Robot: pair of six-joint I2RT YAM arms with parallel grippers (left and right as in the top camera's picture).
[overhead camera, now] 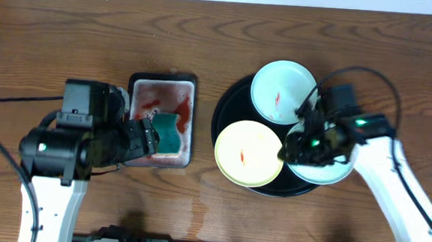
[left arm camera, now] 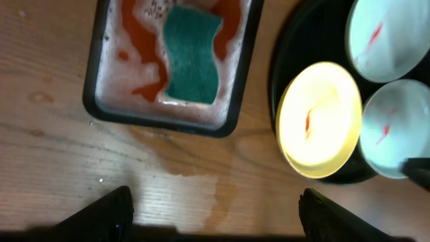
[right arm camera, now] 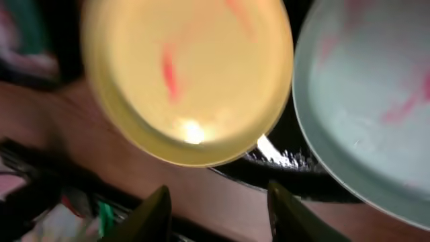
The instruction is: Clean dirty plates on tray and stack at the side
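The round black tray (overhead camera: pixel 228 114) holds three plates, each with a red smear: a pale yellow plate (overhead camera: pixel 248 153) at the front left, a mint-white plate (overhead camera: pixel 282 91) at the back, and a second mint-white plate (overhead camera: pixel 325 173) at the right, partly hidden under my right arm. My right gripper (overhead camera: pixel 293 144) is open and empty, hovering over the tray between the yellow and right plates; its view shows the yellow plate (right arm camera: pixel 185 77) and a mint plate (right arm camera: pixel 369 101). My left gripper (overhead camera: pixel 149 138) is open and empty above the table near the green sponge (overhead camera: pixel 169 133).
A small rectangular black tray (overhead camera: pixel 135 116) with reddish foam holds the sponge, left of the round tray. It shows in the left wrist view (left arm camera: pixel 101 81) with the sponge (left arm camera: pixel 193 55). A wet stain (left arm camera: pixel 215 195) marks the wood in front of it.
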